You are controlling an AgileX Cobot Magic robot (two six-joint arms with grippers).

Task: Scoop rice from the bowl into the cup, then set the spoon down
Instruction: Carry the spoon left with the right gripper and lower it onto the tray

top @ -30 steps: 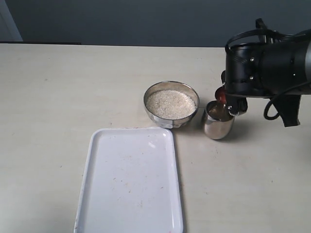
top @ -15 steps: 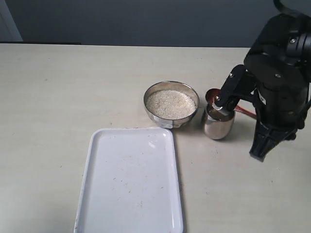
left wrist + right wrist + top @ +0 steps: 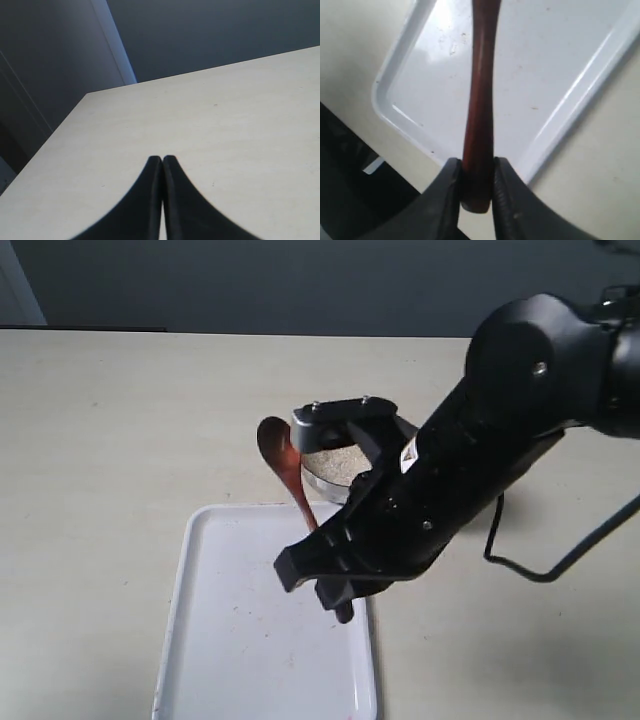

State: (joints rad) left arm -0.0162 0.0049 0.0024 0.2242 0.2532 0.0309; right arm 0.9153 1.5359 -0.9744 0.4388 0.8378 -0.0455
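My right gripper (image 3: 478,186) pinches the spoon (image 3: 292,478) by its handle, tilted above the white tray (image 3: 240,640), left of the bowl (image 3: 322,484); I judge a low, level descent before releasing serves best.

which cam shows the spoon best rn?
Exterior view: the spoon is visible from its bowl end down most of the handle. The right wrist view shows only the handle, close up, clamped in the right gripper. The left wrist view shows none of it.
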